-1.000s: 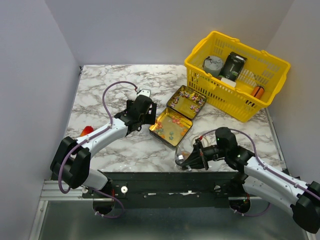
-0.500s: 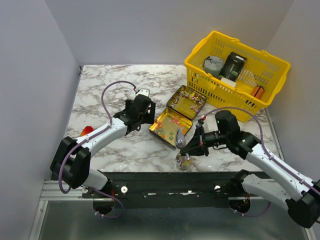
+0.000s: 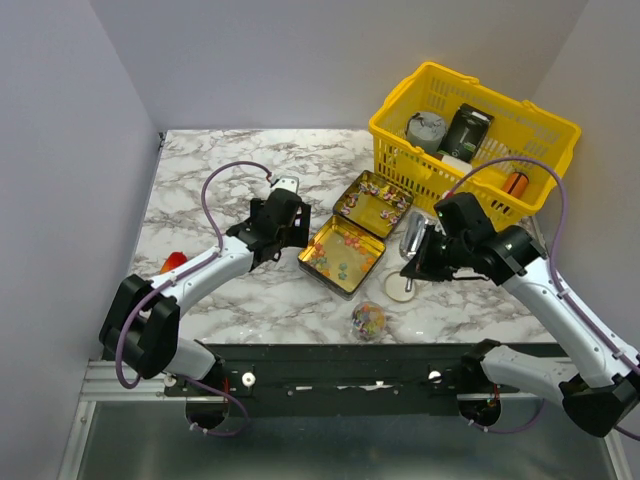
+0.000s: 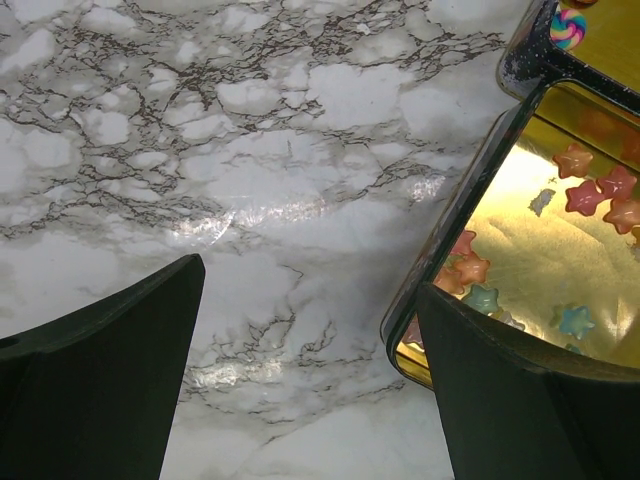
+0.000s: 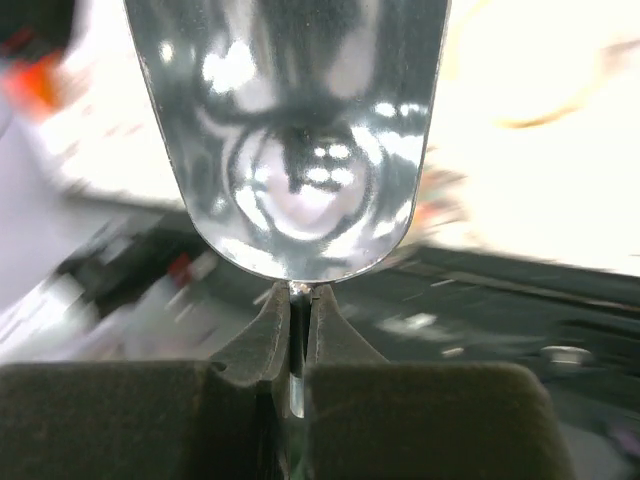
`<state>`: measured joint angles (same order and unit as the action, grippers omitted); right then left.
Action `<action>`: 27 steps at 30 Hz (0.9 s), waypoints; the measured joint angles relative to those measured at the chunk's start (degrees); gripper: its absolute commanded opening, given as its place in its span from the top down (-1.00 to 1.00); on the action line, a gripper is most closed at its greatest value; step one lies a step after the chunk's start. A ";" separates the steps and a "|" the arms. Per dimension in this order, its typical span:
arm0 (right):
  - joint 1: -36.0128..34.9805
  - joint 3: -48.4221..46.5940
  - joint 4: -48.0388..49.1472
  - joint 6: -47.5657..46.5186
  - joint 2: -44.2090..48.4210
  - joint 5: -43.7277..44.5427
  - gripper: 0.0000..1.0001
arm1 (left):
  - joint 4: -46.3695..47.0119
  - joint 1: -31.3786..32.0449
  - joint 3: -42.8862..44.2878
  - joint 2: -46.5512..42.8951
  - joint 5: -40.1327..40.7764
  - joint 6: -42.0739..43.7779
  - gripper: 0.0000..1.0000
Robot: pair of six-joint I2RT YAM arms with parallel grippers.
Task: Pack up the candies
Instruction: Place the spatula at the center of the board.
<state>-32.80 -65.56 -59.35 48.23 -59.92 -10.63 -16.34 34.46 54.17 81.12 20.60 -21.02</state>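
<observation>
An open gold tin (image 3: 322, 262) lies mid-table; its two hinged halves hold candies (image 3: 343, 256), some star-shaped in the left wrist view (image 4: 590, 195). A small clear container of mixed candies (image 3: 367, 320) stands near the front edge. My left gripper (image 3: 290, 218) is open and low over the marble just left of the tin, its right finger (image 4: 520, 390) at the tin's rim (image 4: 470, 240). My right gripper (image 3: 428, 252) is raised right of the tin, shut on the thin handle of a shiny metal scoop (image 3: 411, 236). The scoop bowl (image 5: 290, 130) fills the right wrist view above that gripper (image 5: 297, 310).
A yellow basket (image 3: 480, 222) at the back right holds a grey round tin (image 3: 425, 128), a black box (image 3: 465, 130) and an orange cylinder (image 3: 515, 184). A white disc (image 3: 398, 287) lies under the right gripper. An orange-red lump (image 3: 173, 262) sits by the left arm.
My right arm has moved the scoop from the clear candy container at the front edge back toward the basket. The left arm has not moved.
</observation>
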 measured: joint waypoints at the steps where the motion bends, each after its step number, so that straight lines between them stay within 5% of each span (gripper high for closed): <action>1: 0.35 -0.07 -1.40 -0.61 -0.22 4.24 0.99 | 0.00 0.00 0.00 -0.13 0.00 0.00 -0.97; 6: 2.47 0.24 -5.53 -2.36 -1.88 22.01 0.99 | 0.00 0.00 -0.04 -0.48 0.00 0.00 -0.97; 11: 6.25 4.57 -5.05 -3.04 -2.60 30.67 0.99 | 0.20 0.00 -0.48 -0.76 -0.02 -0.04 -0.97; 27: 21.62 18.58 6.64 -2.86 -15.52 28.76 0.97 | 1.44 0.00 -2.16 -2.47 -0.09 -0.22 -0.97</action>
<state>-11.18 -46.98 -52.71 45.36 -75.44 18.13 -14.90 34.46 52.01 78.65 20.51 -21.23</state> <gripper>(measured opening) 0.090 0.987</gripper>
